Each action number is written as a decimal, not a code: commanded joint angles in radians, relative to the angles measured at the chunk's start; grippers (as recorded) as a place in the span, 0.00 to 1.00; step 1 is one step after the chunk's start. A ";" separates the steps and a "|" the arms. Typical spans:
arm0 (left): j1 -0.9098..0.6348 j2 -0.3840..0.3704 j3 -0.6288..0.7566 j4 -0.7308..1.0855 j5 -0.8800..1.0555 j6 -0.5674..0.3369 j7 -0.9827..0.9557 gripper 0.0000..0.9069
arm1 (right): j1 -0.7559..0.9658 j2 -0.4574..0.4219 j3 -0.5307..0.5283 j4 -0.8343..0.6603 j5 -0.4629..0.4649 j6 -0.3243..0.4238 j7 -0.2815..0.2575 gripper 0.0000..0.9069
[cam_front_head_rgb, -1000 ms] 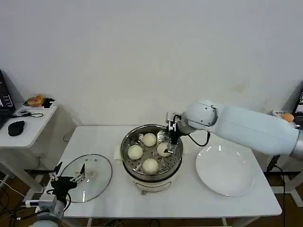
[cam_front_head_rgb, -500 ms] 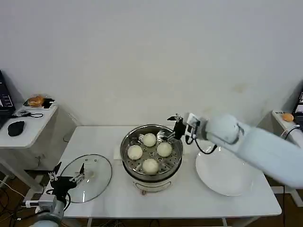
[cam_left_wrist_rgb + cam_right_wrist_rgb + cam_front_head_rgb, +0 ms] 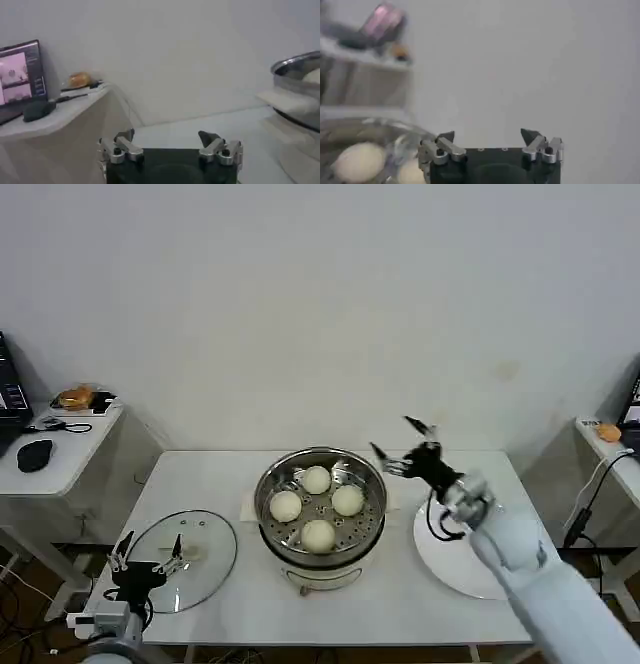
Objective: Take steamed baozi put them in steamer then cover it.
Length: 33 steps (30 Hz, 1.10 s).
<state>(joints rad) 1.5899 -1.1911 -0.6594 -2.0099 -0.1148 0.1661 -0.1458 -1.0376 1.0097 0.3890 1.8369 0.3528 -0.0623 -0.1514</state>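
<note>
Our right claw hangs wide open, holding nothing, just right of the round shiny steel steamer. Four cream-white round baozi sit inside. Our left claw gapes open above the clear glass cover left of the steamer.

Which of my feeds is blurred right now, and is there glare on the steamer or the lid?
Right wrist view: baozi and background smeared, soft. Head view: right end effector and arm blurred; steamer rim shows bright reflections; cover carries faint glare, with the left end effector at its edge. Left wrist view: reasonably sharp, evenly lit.
</note>
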 commanded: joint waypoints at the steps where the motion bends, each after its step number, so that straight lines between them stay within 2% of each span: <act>1: 0.023 0.018 0.017 0.031 0.417 -0.058 -0.037 1.00 | -0.409 0.279 0.503 -0.002 -0.034 0.170 -0.071 1.00; 3: 0.052 0.025 0.008 0.043 0.637 -0.087 -0.026 1.00 | -0.478 0.293 0.506 0.043 -0.027 0.156 -0.071 1.00; 6: 0.093 0.036 0.003 0.062 0.836 -0.115 -0.036 1.00 | -0.533 0.303 0.499 0.086 -0.043 0.150 -0.060 1.00; 10: 0.108 0.049 -0.005 0.103 1.033 -0.141 -0.057 1.00 | -0.564 0.315 0.489 0.113 -0.057 0.155 -0.053 1.00; 14: 0.065 0.062 -0.009 0.174 1.150 -0.144 -0.071 1.00 | -0.584 0.331 0.473 0.127 -0.083 0.166 -0.048 1.00; 25: -0.075 0.136 0.089 0.369 1.220 -0.141 -0.057 1.00 | -0.605 0.350 0.469 0.160 -0.055 0.163 -0.040 1.00; 33: -0.153 0.159 0.128 0.434 1.213 -0.143 -0.057 1.00 | -0.620 0.366 0.480 0.179 -0.037 0.162 -0.038 1.00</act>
<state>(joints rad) 1.5285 -1.0617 -0.5772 -1.6884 1.0005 0.0307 -0.2022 -1.6206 1.3555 0.8470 1.9943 0.3063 0.0922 -0.1886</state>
